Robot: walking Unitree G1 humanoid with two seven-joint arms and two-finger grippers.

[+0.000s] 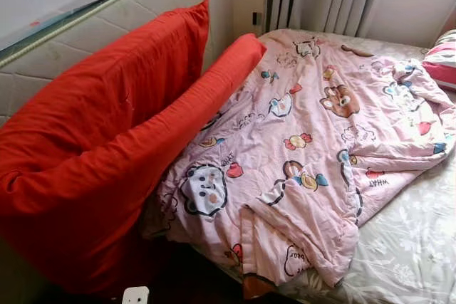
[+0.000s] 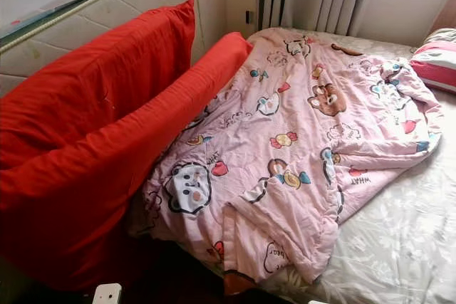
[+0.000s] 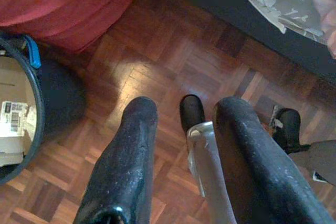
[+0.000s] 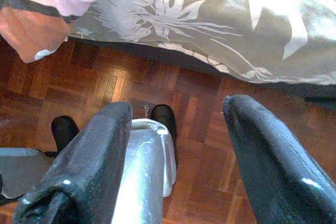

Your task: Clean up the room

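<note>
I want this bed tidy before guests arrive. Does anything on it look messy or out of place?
Yes. The pink cartoon-print quilt lies rumpled and skewed across the bed, one corner hanging over the edge toward the floor. A red cushion slumps off the headboard beside it. Both grippers hang open above the parquet.

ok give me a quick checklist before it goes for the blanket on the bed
1. Blanket located: ok. The pink blanket lies crumpled across the bed, one corner hanging over the near edge.
2. Left gripper free: ok, open, pointing at the wooden floor.
3. Right gripper free: ok, open, holding nothing.
4. Arms raised to bed height: ok, both hang well above the floor.
5. Obstacles on the left: not ok. The red cushion leans against the blanket's edge, and a bin stands by the left gripper.
6. Anything hidden under the blanket: cannot tell.
</note>
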